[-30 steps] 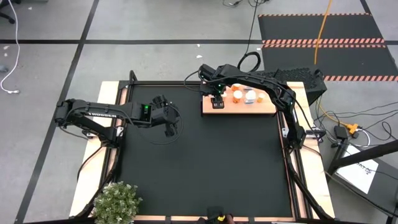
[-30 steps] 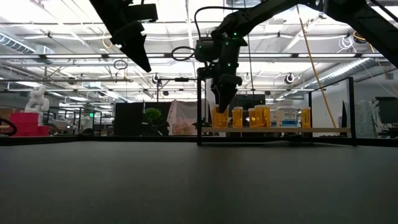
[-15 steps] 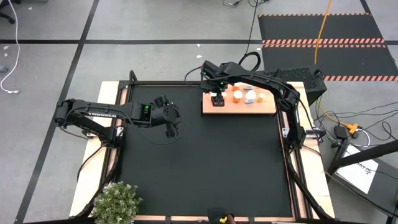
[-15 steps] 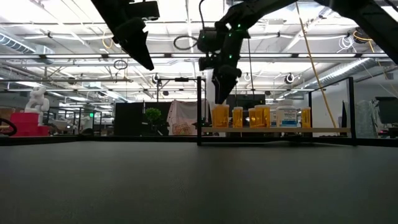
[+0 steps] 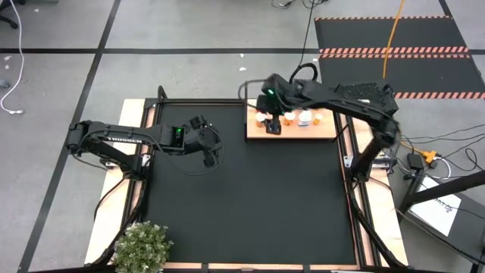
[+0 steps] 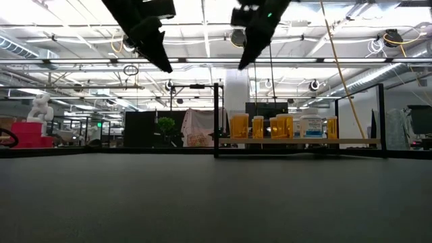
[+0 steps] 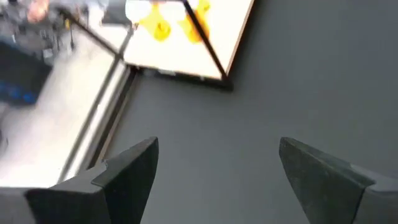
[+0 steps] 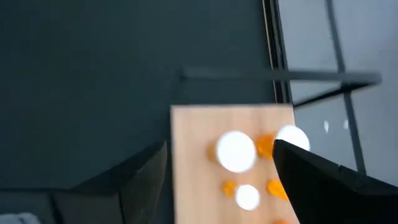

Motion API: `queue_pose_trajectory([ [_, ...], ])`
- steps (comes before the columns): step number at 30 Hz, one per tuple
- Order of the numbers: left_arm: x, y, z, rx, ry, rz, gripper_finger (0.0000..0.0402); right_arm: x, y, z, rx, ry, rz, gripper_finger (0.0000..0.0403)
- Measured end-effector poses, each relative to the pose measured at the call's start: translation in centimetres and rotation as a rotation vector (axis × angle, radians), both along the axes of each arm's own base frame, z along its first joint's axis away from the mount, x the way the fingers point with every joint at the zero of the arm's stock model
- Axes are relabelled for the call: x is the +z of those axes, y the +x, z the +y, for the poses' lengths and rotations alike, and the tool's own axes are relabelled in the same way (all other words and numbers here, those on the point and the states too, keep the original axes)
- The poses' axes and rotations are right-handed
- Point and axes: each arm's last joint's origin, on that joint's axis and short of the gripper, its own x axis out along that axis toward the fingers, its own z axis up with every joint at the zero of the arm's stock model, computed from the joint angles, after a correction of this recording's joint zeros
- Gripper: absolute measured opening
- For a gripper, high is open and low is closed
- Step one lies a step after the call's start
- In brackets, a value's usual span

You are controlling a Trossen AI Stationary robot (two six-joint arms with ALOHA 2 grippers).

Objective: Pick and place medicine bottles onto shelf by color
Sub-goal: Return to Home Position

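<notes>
Several medicine bottles (image 6: 283, 126), orange ones and a white one, stand upright on their bases on the light-wood shelf (image 5: 322, 133) at the table's far right. They also show in the right wrist view (image 8: 236, 151). My right gripper (image 8: 217, 180) is open and empty, high above the shelf's left end (image 5: 271, 120). In the low view it (image 6: 251, 40) is well above the bottles. My left gripper (image 7: 217, 171) is open and empty, raised over the mat's far left part (image 5: 211, 155), left of the shelf (image 7: 186, 43).
The black mat (image 5: 250, 197) covers the table inside a dark metal frame, with a frame post (image 6: 216, 121) at the shelf's left end. A potted plant (image 5: 142, 246) stands at the near left corner.
My right gripper has risen from just above the leftmost orange bottle on the shelf to well above the bottles and gone a little toward the table's right edge. The bottle stays upright on the shelf.
</notes>
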Motion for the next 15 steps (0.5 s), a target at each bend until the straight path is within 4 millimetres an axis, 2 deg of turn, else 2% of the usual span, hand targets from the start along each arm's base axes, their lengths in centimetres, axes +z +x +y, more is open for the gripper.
queue_pose_trajectory([
  [4,0.5,0.6,0.0,-0.060,0.048,-0.041,0.0335,0.1,-2.4,3.7,0.033,-0.037,-0.162,0.0277],
  [8,0.9,1.0,-0.2,-0.081,0.051,-0.100,0.0335,-0.8,-5.4,7.4,0.059,-0.051,-0.329,0.0251],
  [12,1.2,1.3,-0.2,-0.074,0.046,-0.151,0.0335,-2.3,-9.2,10.2,0.084,-0.080,-0.429,0.0206],
  [15,1.4,1.5,-0.1,-0.062,0.037,-0.182,0.0335,-3.6,-12.0,11.7,0.116,-0.092,-0.490,0.0165],
])
